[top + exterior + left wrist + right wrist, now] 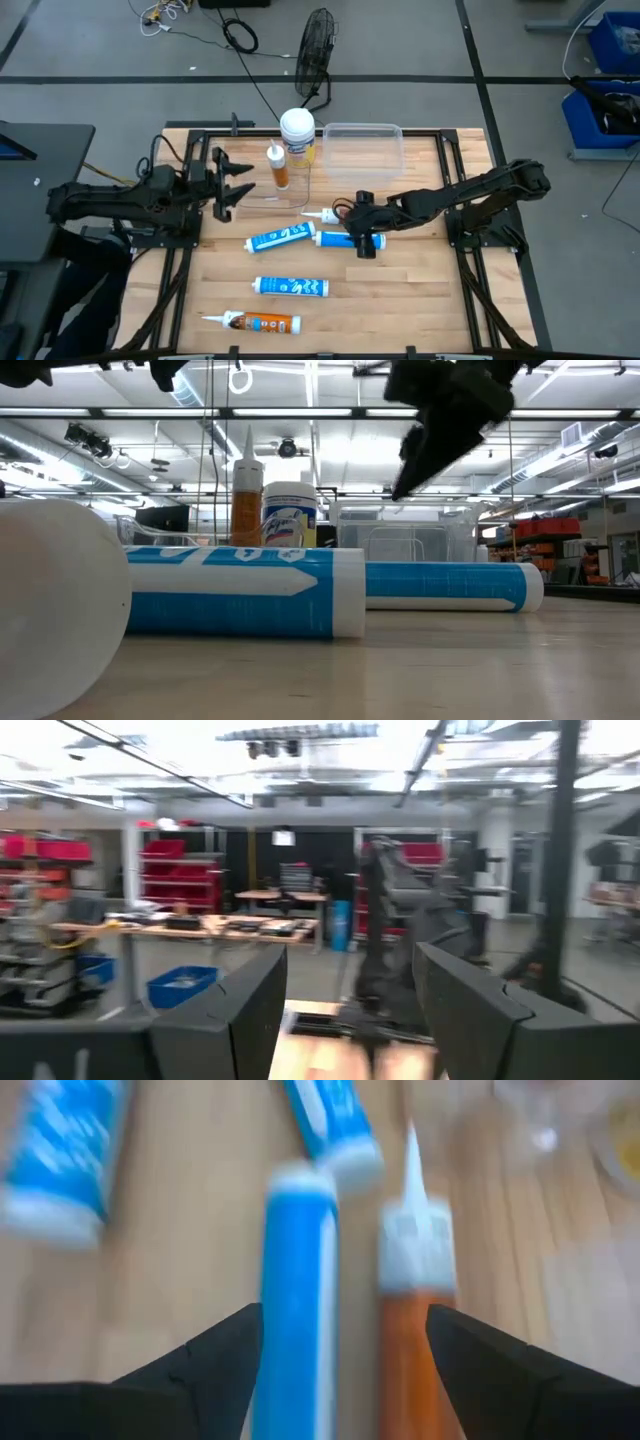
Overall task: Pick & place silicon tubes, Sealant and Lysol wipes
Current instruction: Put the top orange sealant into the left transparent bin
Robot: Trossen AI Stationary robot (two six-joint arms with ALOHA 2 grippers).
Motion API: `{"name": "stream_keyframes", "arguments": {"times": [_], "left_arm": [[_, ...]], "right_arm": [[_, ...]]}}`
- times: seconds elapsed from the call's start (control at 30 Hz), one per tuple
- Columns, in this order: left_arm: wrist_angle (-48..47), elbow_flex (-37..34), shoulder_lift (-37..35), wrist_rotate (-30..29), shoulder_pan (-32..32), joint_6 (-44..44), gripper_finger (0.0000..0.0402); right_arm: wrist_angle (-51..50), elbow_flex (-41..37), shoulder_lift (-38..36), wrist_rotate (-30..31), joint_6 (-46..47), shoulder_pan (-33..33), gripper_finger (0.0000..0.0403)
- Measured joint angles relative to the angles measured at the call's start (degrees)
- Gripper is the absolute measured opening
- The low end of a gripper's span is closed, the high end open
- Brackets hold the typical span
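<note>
My right gripper [362,232] [345,1365] is open and hovers over two tubes lying side by side on the table: a blue tube with a white cap [297,1290] [335,240] and an orange tube with a white nozzle [413,1330] [318,214]. Both show between its fingers. In the low view the gripper [440,430] is clear above the blue tube [450,585]. The Lysol wipes canister [297,135] [290,515] stands upright at the far side, with an upright orange tube [278,166] beside it. My left gripper [235,185] [350,1010] is open and empty at the left.
A clear plastic bin [362,148] stands at the far side, right of the canister. More tubes lie on the table: a blue one [282,238] left of my right gripper, a blue one [290,287] nearer, and an orange one [255,322] by the near edge.
</note>
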Motion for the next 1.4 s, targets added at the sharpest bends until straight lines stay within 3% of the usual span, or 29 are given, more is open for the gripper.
{"name": "stream_keyframes", "arguments": {"times": [0.6, 1.0, 1.2, 1.4], "left_arm": [[-1.2, 0.0, 2.0, 0.0, -13.4, 2.1, 0.0223], [-1.0, 0.0, 3.5, -0.6, -15.6, 3.1, 0.0223], [-0.9, 0.0, 3.5, -0.7, -15.6, 3.1, 0.0223], [-0.7, 0.0, 3.5, -0.7, -15.6, 3.1, 0.0223]], "right_arm": [[-8.0, -4.6, 0.0, 2.0, 1.0, -3.0, 0.0285], [-0.2, -11.9, 0.0, 2.5, -1.4, -6.8, 0.0285], [6.7, -15.8, 0.0, -3.2, -2.8, -8.8, 0.0285], [10.2, -19.1, 0.3, -3.7, -2.4, -9.1, 0.0285]]}}
